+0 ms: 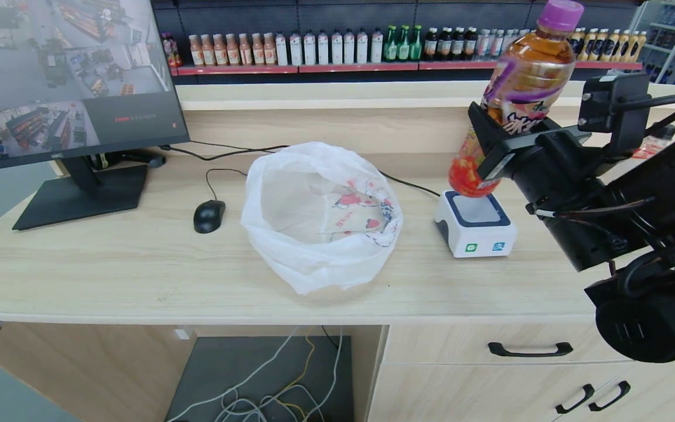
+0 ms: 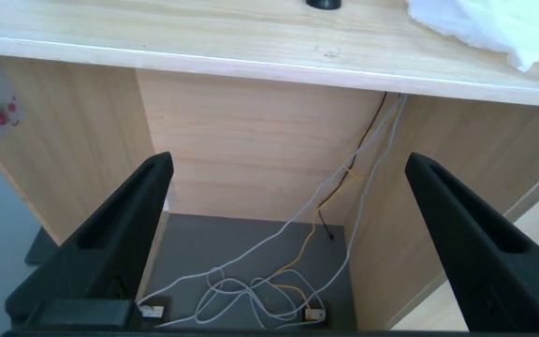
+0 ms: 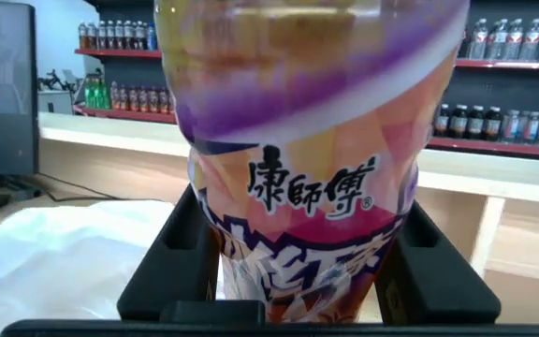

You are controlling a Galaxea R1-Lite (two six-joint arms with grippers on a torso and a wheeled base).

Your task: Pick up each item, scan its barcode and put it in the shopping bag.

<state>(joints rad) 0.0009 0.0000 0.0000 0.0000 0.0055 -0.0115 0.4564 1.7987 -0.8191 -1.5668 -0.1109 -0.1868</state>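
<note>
On the wooden counter [image 1: 109, 275], far left: a dark monitor [image 1: 68, 76]. Right of its stand, a black mouse [image 1: 208, 216]. Along the far shelf [image 1: 314, 68], rows of bottles [image 1: 326, 47]. Below, near right, drawers [image 1: 431, 351]; underneath, loose cables [image 1: 267, 392].

One bottle [image 1: 519, 88], one shopping bag [image 1: 320, 217], one scanner [image 1: 476, 225], one mouse [image 1: 208, 215] and one monitor [image 1: 62, 76], at one table [image 1: 109, 269]. Two claws: the left claw [image 2: 288, 164] and the right claw [image 1: 498, 143]. Three black drawer handles [image 1: 529, 350] below the table top. On the shelf [image 1: 343, 68] behind stands one long row of shelf bottles [image 1: 326, 47], too many and too small for a sure count
</note>
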